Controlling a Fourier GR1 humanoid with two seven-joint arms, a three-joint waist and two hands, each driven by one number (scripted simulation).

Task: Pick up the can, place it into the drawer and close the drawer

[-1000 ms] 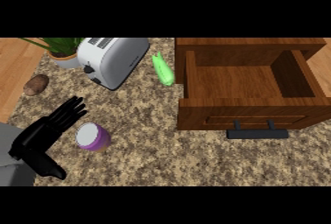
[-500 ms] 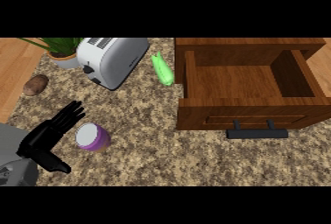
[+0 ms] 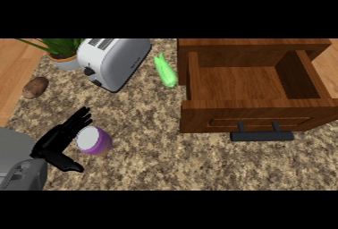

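Observation:
A purple can point(image 3: 93, 140) with a white top stands upright on the speckled counter at the lower left. My left hand point(image 3: 58, 142) is right against the can's left side, fingers straight and pointing away from me, thumb point(image 3: 66, 164) stuck out below the can. The hand is open and not curled round the can. The wooden drawer point(image 3: 251, 85) stands pulled open at the right, empty inside, with its dark handle point(image 3: 262, 135) on the front facing me. My right hand does not show.
A silver toaster point(image 3: 112, 60) lies at the top left, with a potted plant point(image 3: 63, 56) behind it and a brown potato point(image 3: 34, 87) near the counter's left edge. A green vegetable point(image 3: 166, 71) lies between the toaster and the drawer.
My left forearm has moved further in from the lower left corner, and the hand has settled closer along the can's left side. The can and the drawer have not moved.

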